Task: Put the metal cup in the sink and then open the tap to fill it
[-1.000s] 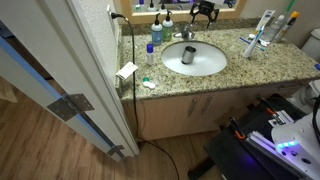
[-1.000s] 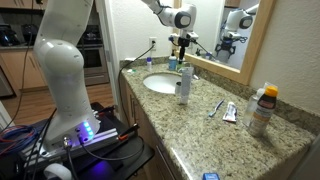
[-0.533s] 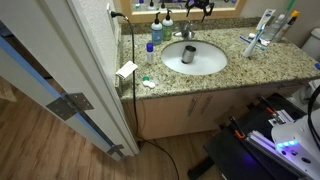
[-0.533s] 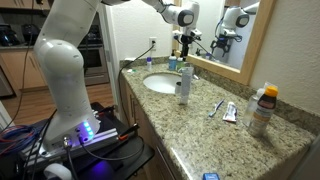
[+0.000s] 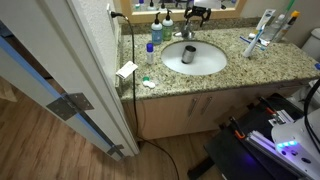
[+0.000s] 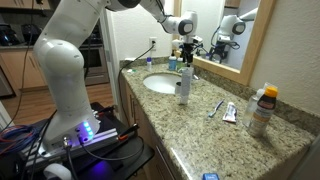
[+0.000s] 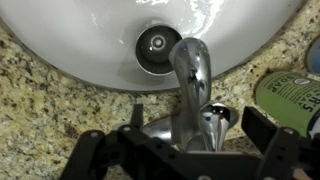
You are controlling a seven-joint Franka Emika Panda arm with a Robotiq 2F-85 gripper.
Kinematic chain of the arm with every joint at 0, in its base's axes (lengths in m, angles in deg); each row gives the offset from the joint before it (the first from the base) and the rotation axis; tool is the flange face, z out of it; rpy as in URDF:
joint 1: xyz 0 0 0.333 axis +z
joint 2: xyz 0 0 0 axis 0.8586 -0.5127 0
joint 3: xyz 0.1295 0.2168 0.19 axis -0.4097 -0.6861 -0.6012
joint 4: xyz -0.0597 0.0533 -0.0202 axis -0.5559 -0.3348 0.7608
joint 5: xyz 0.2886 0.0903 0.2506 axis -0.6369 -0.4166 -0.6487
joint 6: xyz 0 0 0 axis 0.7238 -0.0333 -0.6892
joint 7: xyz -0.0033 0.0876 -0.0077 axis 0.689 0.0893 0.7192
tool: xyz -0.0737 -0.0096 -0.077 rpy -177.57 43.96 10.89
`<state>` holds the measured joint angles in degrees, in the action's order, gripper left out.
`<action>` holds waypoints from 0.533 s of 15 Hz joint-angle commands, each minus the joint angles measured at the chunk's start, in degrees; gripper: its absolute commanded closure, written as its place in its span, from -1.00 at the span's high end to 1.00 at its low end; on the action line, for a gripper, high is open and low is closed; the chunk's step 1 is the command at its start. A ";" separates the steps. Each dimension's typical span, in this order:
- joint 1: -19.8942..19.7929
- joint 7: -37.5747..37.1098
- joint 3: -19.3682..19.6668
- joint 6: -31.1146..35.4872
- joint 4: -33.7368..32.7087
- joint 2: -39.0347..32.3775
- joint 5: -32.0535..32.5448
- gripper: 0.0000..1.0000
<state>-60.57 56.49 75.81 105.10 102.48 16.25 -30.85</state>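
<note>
The metal cup (image 5: 188, 55) stands upright in the middle of the white sink (image 5: 210, 62), which also shows in an exterior view (image 6: 160, 84). In the wrist view a round dark-rimmed metal shape (image 7: 157, 46) lies in the basin (image 7: 80, 40) beyond the spout; I cannot tell whether it is the cup or the drain. The chrome tap (image 7: 191, 72) stands on the granite, its small handle (image 7: 215, 119) to the right. My gripper (image 7: 185, 152) is open and hangs just above the tap, one finger on each side. It shows in both exterior views (image 5: 194, 14) (image 6: 187, 48).
A blue-and-white bottle (image 5: 153, 46) and clear pump bottles (image 5: 161, 27) stand beside the tap. A green soap bottle is close to my right finger. A clear bottle (image 6: 183, 86), toothpaste (image 6: 230, 112) and an orange-capped bottle (image 6: 262, 108) stand on the counter. The mirror (image 6: 240, 30) is behind.
My gripper has moved sideways along the back of the counter and come down a little over the tap. The cup has not moved.
</note>
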 commanded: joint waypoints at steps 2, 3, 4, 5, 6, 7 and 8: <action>0.31 0.27 0.41 -0.02 -0.19 -0.31 -0.33 1.00; -0.10 1.38 -0.17 -1.48 -0.15 0.12 -0.91 0.92; -0.33 2.40 -0.57 -2.00 0.44 0.79 -1.26 0.47; -0.14 2.20 -0.44 -1.99 0.78 1.23 -1.16 0.43; -0.08 2.07 -0.38 -2.33 0.79 1.55 -1.10 0.37; -0.04 2.04 -0.40 -2.40 0.79 1.70 -1.02 0.20; 0.00 2.01 -0.38 -2.55 0.76 1.89 -0.95 0.08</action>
<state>-60.52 57.11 75.56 104.10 102.42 16.57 -31.15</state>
